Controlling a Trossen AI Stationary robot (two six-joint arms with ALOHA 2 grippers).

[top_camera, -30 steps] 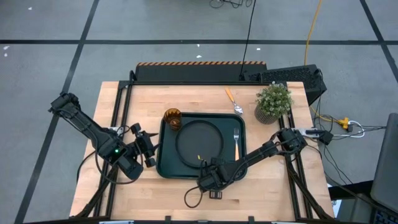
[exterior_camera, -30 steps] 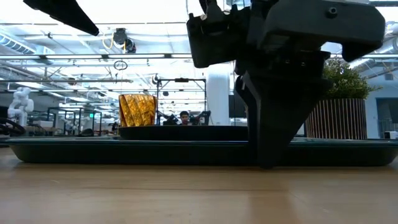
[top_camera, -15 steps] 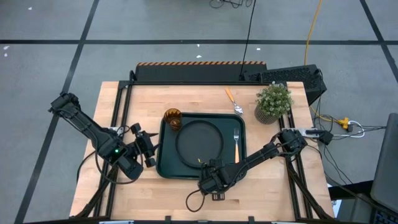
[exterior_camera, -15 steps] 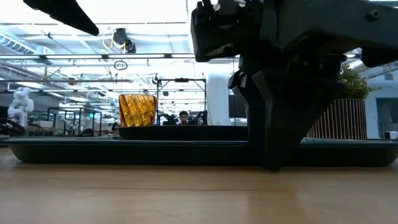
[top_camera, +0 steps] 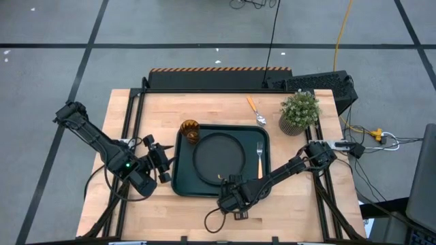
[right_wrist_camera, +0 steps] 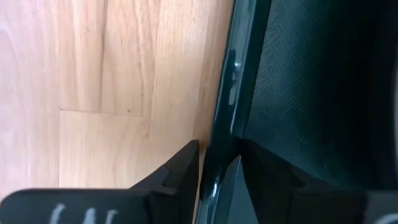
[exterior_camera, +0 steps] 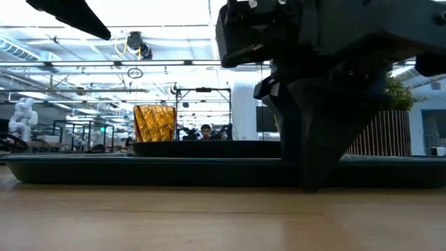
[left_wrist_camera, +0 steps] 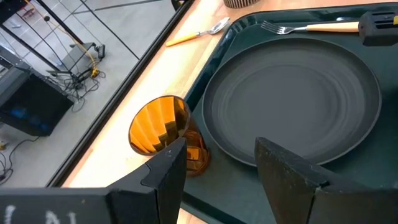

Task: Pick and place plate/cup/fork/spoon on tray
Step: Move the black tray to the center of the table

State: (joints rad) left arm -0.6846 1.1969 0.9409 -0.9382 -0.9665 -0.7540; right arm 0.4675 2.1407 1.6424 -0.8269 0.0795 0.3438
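Tray (right_wrist_camera: 245, 87) rim between right gripper (right_wrist_camera: 214, 163) jaws, wrist view only.

tray (top_camera: 182, 184): dark green rectangle, raised rim, flat on table | plate (top_camera: 218, 154): round, dark, lying mid-tray | cup (top_camera: 189, 131): amber tumbler, upright in a far tray corner (just beside plate) | fork (top_camera: 258, 156): on tray beside plate, tines pointing away | spoon (top_camera: 256, 111): orange handle, on table beyond tray

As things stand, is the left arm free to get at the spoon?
Probably not easily. The spoon lies off the tray, at the table's far right by the plant. The left gripper waits at the tray's left edge, with cup and plate between.
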